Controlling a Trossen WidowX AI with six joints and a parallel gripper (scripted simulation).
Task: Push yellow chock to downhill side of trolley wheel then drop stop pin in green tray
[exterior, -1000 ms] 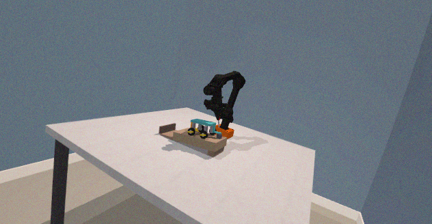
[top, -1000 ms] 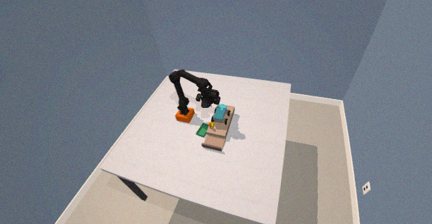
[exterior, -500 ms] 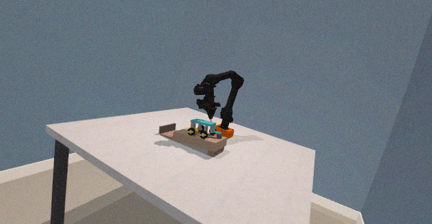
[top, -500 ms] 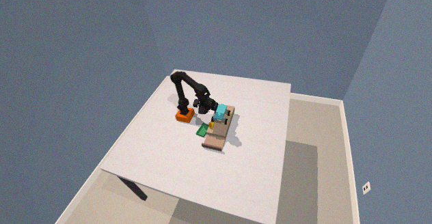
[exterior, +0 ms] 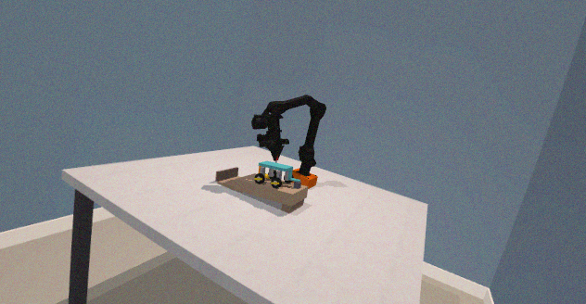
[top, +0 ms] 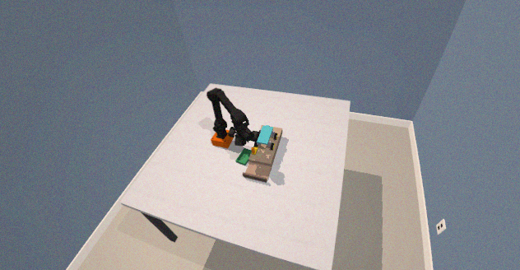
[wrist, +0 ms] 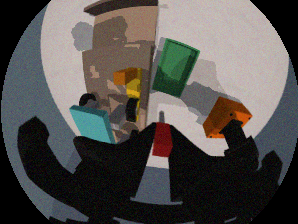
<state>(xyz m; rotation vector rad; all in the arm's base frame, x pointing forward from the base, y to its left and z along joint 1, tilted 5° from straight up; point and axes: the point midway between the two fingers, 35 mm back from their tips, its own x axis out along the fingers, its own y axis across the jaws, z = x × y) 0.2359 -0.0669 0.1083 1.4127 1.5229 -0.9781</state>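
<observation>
My gripper is shut on the red-headed stop pin and holds it in the air beside the trolley, on the side of the green tray. The cyan trolley stands at the upper part of the brown ramp. The yellow chock with its orange handle sits on the ramp just downhill of a trolley wheel; I cannot tell whether they touch. The green tray lies on the table beside the ramp.
The arm's orange base stands close to the tray and the ramp's upper end. A dark stop wall closes the ramp's lower end. The white table extends wide around.
</observation>
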